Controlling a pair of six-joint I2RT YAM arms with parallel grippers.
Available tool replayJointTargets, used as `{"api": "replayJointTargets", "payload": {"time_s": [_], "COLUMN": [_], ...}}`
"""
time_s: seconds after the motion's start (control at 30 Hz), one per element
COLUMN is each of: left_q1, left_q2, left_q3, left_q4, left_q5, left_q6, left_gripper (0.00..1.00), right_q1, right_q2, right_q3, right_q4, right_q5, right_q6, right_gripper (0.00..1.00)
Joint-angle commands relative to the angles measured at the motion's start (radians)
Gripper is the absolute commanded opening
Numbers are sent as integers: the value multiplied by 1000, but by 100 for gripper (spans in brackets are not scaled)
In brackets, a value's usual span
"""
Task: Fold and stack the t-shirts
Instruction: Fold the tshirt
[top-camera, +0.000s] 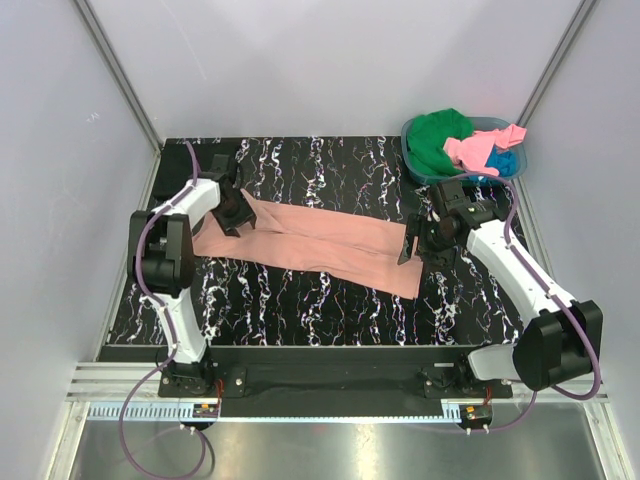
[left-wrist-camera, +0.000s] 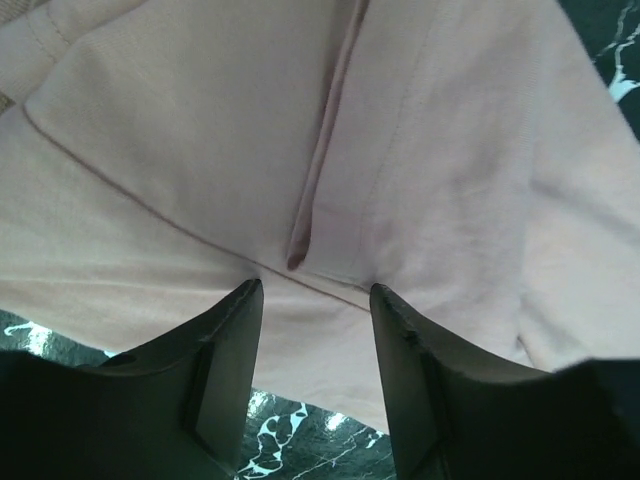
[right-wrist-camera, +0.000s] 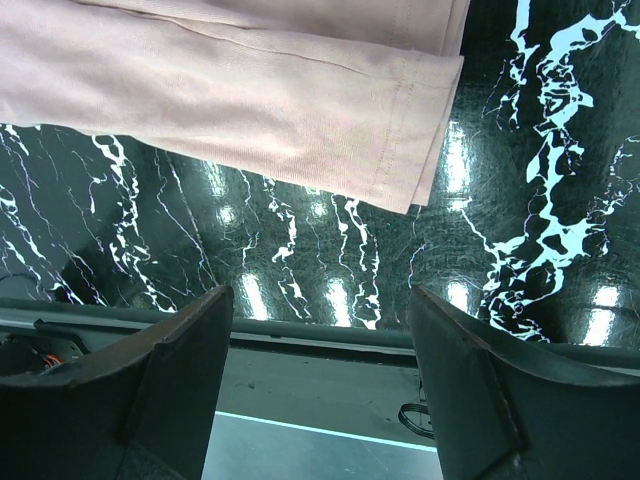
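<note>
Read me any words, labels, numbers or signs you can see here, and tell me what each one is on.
No text can be read in any view.
Shirt: plain pink cloth, no print or tag showing.
Basket: no label visible.
Table: the white marks are marbling, not writing.
Small board at the left base: any marking is too small to read.

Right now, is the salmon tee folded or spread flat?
Partly folded: the tee lies as a long narrow band on the table, layers overlapping in the left wrist view. Not yet a compact fold.
</note>
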Motion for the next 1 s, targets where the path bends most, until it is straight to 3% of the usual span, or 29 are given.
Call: {"api": "replayJointTargets", "payload": {"time_s": [0.0, 0.13, 0.33, 0.47, 0.73, 0.8, 0.87, 0.9, 0.93, 0.97], "left_q1": [5, 5, 5, 3, -49, -93, -145, -159, -173, -187], "left_q2": [15, 46, 43, 49, 76, 124, 187, 252, 279, 297], "left_q3": [52, 94, 97, 99, 210, 276, 457, 521, 639, 664], "left_q4": [28, 19, 34, 46, 120, 164, 131, 103, 77, 53], "left_q5": [-11, -6, 1, 30, 122, 179, 207, 222, 224, 219], "left_q6": [5, 17, 14, 20, 16, -13, -32, -36, -41, -47], "left_gripper": [49, 33, 26, 0, 0, 0, 2, 11, 34, 41], "right_q1": [-8, -6, -8, -8, -8, -6, -9, -8, -8, -6], "right_q2": [-32, -28, -15, -5, 32, 47, 66, 89, 104, 115], "right_q3": [9, 12, 10, 13, 47, 61, 70, 90, 101, 112], "right_q4": [-5, -9, -4, -1, -4, 1, 4, 7, 7, 10], "right_q5": [15, 13, 7, 5, 8, 4, 1, 1, -1, -2], "right_q6": [9, 8, 12, 9, -2, -5, -11, -14, -14, -18], "right_gripper": [78, 78, 78, 78, 78, 78, 78, 78, 78, 78]}}
